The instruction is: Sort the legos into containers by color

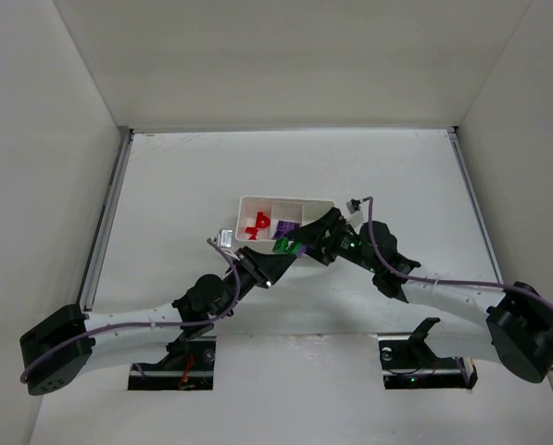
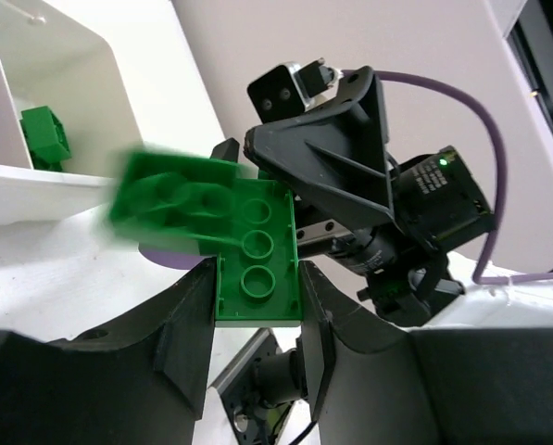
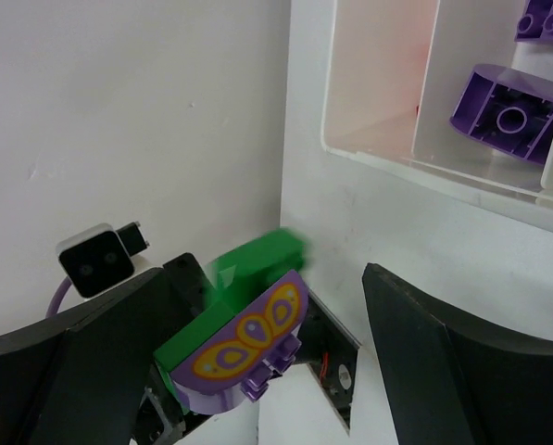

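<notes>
1. The left gripper [image 2: 257, 301] has its 2 fingers [image 2: 188, 324] closed on the side edges of a flat green lego [image 2: 257, 273]. 3 studs show in a row, and the lego's near end shows between the fingertips.
2. A second green piece [image 2: 174, 199] overlaps that lego's far left corner. It is smeared by blur, so I cannot tell whether the 2 are joined.
3. In the right wrist view, a purple half-round piece [image 3: 248, 348] with a yellow butterfly print lies against the green. It hides the left fingers there.
4. The right gripper [image 3: 265, 278] has its fingers [image 3: 424, 334] spread wide. The green-and-purple bundle sits between them, close to 1 finger and well apart from the other. Whether the closer finger touches it is hard to make out.
5. From above, both grippers meet just near of the white tray [image 1: 290, 198], and the held green shows only as a small spot.
6. The tray's left compartment holds red legos [image 1: 256, 224]. The middle one holds purple legos [image 3: 508, 107], 1 of them cut off by the frame edge.
7. 1 green brick [image 2: 43, 137] lies in the right end compartment. Only the left wrist view shows it.
8. The tray rests on a white table [image 1: 183, 185].
</notes>
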